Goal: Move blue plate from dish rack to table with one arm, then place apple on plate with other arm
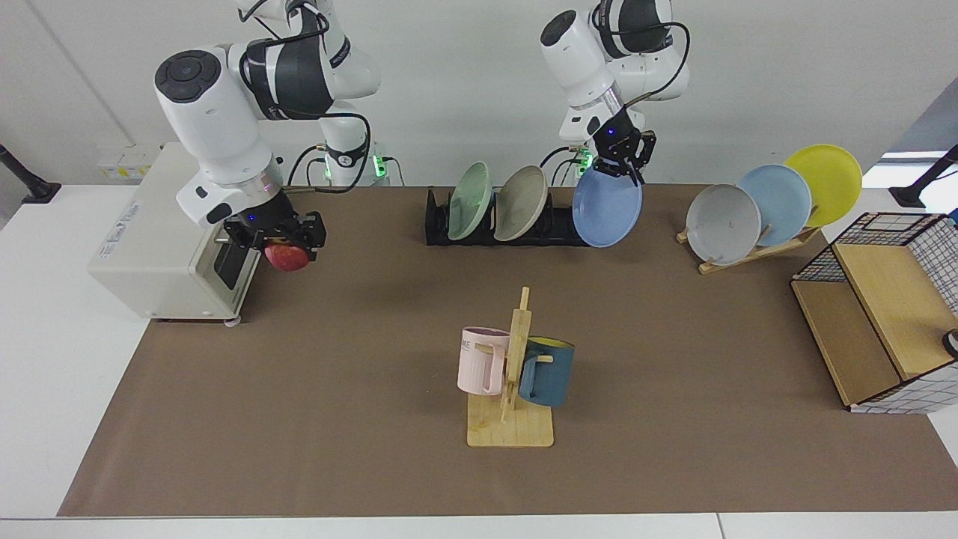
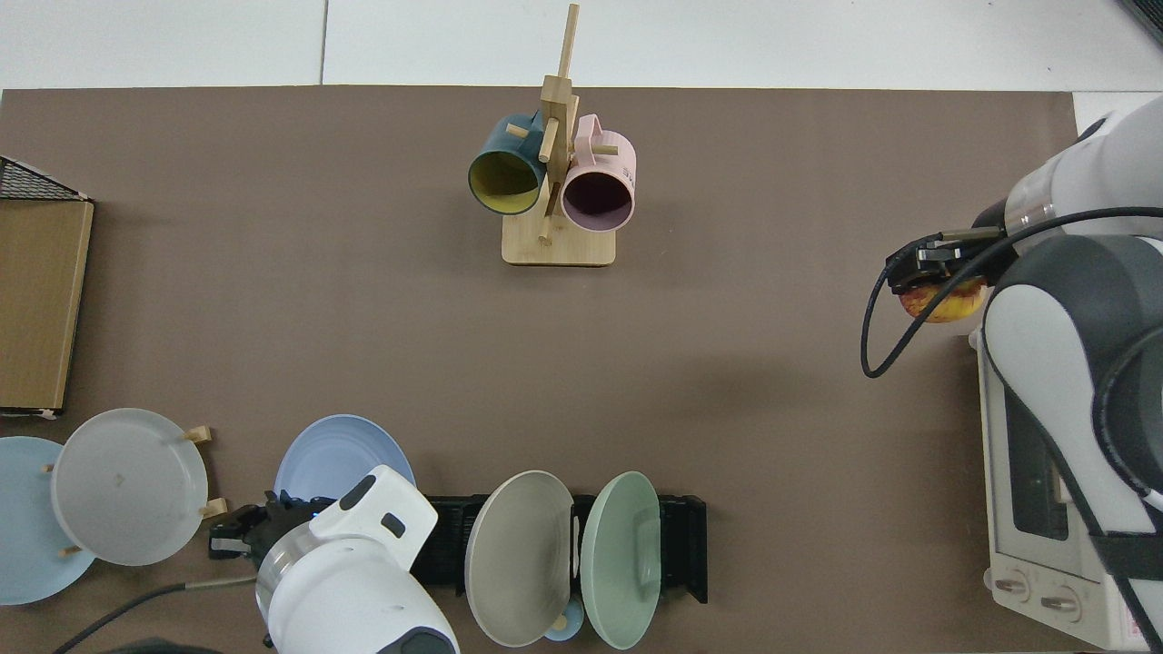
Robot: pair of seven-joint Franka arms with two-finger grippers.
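Table (image 1: 45, 359) w/ brown mat (image 1: 359, 419)

Probably a robotics lab: two Franka arms (image 1: 224, 127) mounted behind a white table (image 1: 60, 359), kitchenware staged around a wooden mug tree (image 1: 513, 374), bare walls behind.

plates 6 (image 1: 607, 207); mugs 2 (image 1: 483, 360); apple 1 (image 1: 287, 257); racks 3 (image 1: 438, 218)
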